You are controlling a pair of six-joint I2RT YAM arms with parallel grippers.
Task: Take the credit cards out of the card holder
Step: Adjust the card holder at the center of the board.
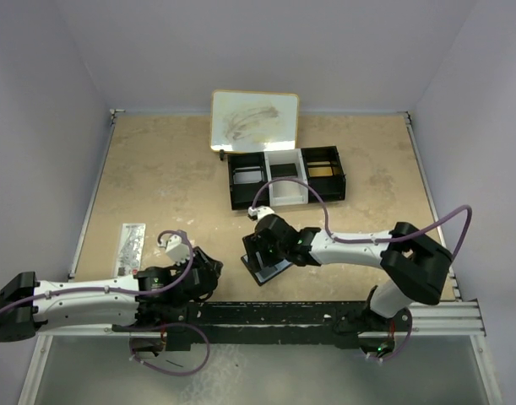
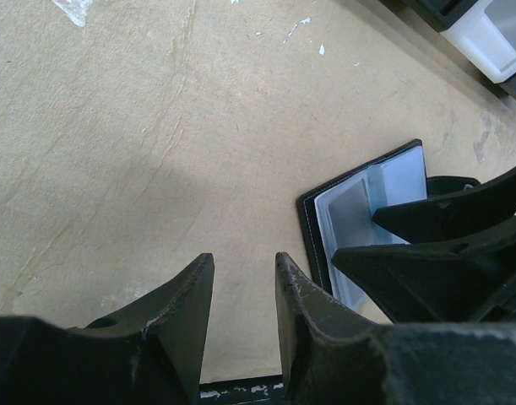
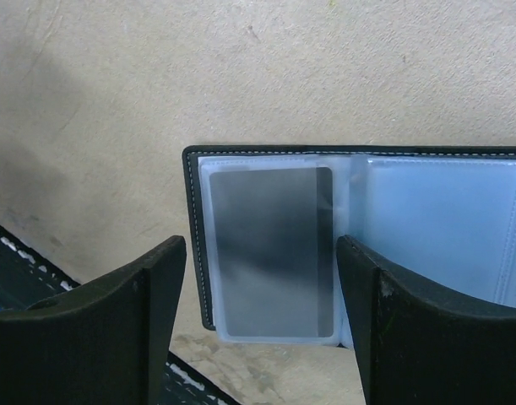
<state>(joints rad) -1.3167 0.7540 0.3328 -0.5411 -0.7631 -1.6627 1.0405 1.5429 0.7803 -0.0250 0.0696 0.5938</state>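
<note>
Left claw (image 2: 243,263): low over the surface's near edge, left of middle; fingers slightly apart, nothing between.
Right claw (image 3: 259,246): spread wide above the card holder, one finger on either side of the card.
Card holder (image 3: 443,224): lies open and flat, middle of the near edge.
Card (image 3: 270,211): grey, inside a clear pocket.
Tray (image 1: 245,201): three compartments, toward the far edge.
</note>
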